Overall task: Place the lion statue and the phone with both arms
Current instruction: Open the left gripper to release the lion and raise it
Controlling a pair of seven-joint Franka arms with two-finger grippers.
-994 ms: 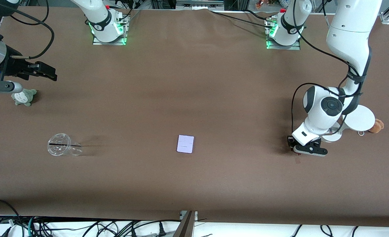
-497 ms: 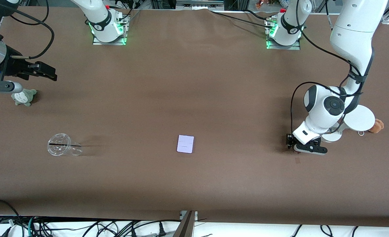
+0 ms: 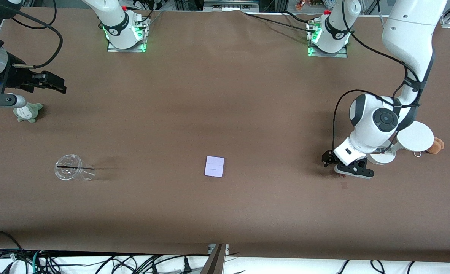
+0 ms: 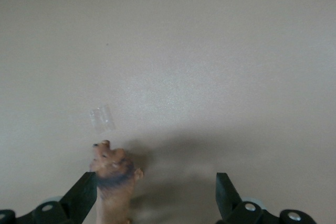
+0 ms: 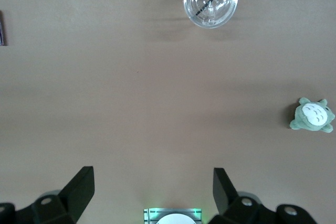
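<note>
Left gripper fingers newly spread beside lion statue; right gripper waiting, fingers spread too.

Table open round phone; cup well apart.

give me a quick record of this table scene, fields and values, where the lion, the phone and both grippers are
lion statue: on the table, toward the left arm's end, beside one finger of the open left gripper
left gripper: low over the table, open, holding nothing
phone: flat mid-table, untouched
right gripper: open, empty, waiting at the right arm's end
clear cup: upright
grey-green plush: near the right gripper
</note>
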